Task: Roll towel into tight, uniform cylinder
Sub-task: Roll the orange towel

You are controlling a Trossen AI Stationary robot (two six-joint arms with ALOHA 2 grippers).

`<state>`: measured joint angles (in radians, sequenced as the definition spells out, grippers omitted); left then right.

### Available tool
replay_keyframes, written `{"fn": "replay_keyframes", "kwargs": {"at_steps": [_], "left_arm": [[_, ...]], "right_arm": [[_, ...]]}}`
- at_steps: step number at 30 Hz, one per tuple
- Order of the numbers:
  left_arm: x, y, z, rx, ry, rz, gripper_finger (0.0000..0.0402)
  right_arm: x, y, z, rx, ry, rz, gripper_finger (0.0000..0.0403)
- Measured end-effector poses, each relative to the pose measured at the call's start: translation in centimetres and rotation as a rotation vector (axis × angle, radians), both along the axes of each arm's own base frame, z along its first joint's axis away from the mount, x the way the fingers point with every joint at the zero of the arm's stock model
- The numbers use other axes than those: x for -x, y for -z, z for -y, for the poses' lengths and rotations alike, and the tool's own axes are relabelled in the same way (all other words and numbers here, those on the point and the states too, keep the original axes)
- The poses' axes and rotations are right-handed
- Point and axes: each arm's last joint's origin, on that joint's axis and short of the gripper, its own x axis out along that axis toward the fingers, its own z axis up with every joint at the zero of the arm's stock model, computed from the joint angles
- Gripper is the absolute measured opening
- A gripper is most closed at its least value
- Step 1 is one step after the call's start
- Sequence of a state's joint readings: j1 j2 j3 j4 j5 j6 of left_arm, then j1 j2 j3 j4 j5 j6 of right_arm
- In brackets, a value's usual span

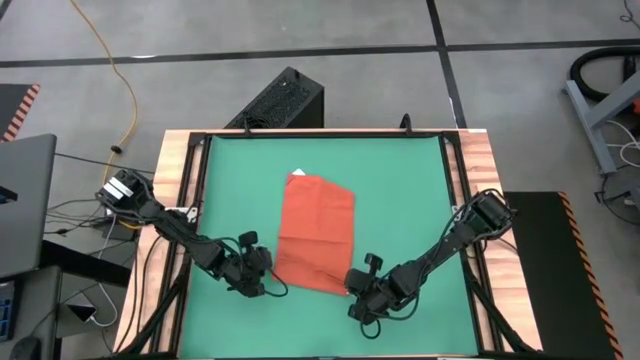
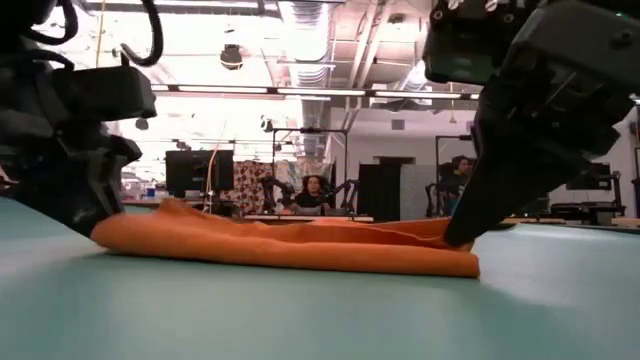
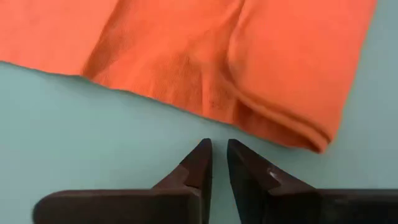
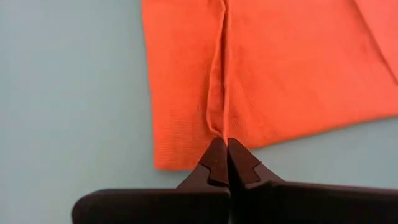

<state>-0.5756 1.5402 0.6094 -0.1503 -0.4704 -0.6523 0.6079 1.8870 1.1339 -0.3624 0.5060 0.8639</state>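
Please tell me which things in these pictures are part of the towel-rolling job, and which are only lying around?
Part of the job:
- orange-red soft cloth towel, lying flat
- left gripper, just short of the towel's edge
- right gripper, shut on the towel's near edge

Only around:
- green mat under the towel
- black box behind the table
- yellow cable on the floor

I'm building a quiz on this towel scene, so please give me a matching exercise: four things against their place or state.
Things:
1. towel
2. left gripper
3. right gripper
4. white tag

States:
A. fingers together, tips at the towel's edge
B. at the towel's far edge
C. lying nearly flat on the green mat
D. tips a slit apart, just short of the towel

Pairs: 1-C, 2-D, 3-A, 4-B
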Motion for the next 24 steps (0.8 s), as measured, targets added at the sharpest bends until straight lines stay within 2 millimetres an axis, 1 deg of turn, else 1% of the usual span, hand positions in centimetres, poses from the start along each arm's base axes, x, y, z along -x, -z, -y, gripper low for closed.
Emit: {"fn": "replay_keyframes", "kwargs": {"at_steps": [4,7,12,16,21,24], "left_arm": [[0.0,0.0,0.0,-0.004,0.004,0.001,0.0064],[-0.1,-0.2,0.2,0.01,0.02,-0.007,0.0074],[-0.1,-0.9,1.6,0.047,0.074,0.007,0.0076],[-0.1,-1.4,2.0,0.035,0.063,0.004,0.0076],[0.1,-2.6,2.6,-0.013,0.035,-0.071,0.007],[0.3,-3.3,2.9,-0.036,0.027,-0.108,0.0061]], "right_arm": [[-0.2,0.0,0.2,0.003,0.004,0.005,0.0],[-0.4,0.0,0.5,0.013,0.003,0.006,0.0],[-0.9,-0.1,1.1,0.023,0.003,0.015,0.0],[-1.9,-0.4,1.7,0.031,-0.033,0.052,0.0],[-2.6,-0.4,2.9,-0.004,-0.028,0.029,0.0],[-2.6,-0.3,3.1,-0.003,-0.026,0.016,0.0]]}}
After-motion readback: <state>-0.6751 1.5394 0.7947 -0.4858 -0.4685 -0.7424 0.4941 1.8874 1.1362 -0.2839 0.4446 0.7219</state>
